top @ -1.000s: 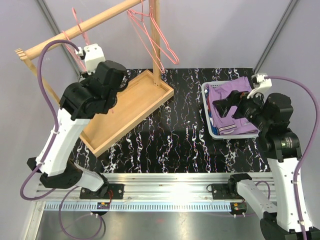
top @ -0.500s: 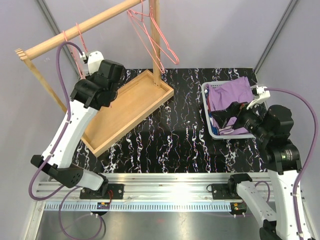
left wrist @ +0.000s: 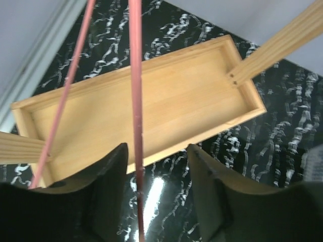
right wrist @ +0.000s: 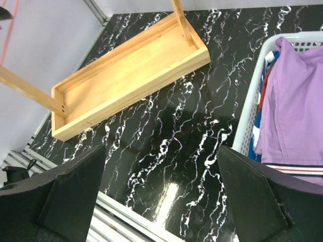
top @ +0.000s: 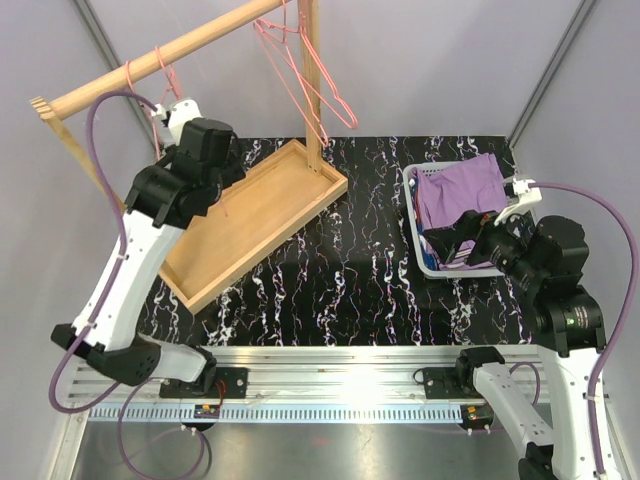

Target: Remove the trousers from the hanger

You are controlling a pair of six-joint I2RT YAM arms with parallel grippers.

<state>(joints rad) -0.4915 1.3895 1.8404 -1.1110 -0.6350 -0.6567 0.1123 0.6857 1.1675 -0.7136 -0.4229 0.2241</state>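
Observation:
Both pairs of trousers lie in the white basket [top: 411, 205] at the right. The lilac pair [top: 462, 188] is on top; only an edge of the dark blue pair [right wrist: 263, 126] shows under it. Two bare pink hangers hang at the left end of the wooden rail [top: 200, 38]. My left gripper [left wrist: 157, 169] is up beside them and open, and one hanger's wire [left wrist: 135, 101] runs between the jaws close to the left finger. My right gripper [right wrist: 161, 166] is wide open over the table, left of the basket, holding nothing.
Two more bare pink hangers hang near the rail's upright post [top: 312, 90]. The rack's shallow wooden tray [top: 250, 215] lies below my left arm. The table [top: 350, 270] is black with white veins. A metal rail [top: 340, 385] runs along the near edge.
My left gripper was shut and now stands open around the hanger wire, after moving down a little. My right arm has shifted a little toward the near side.

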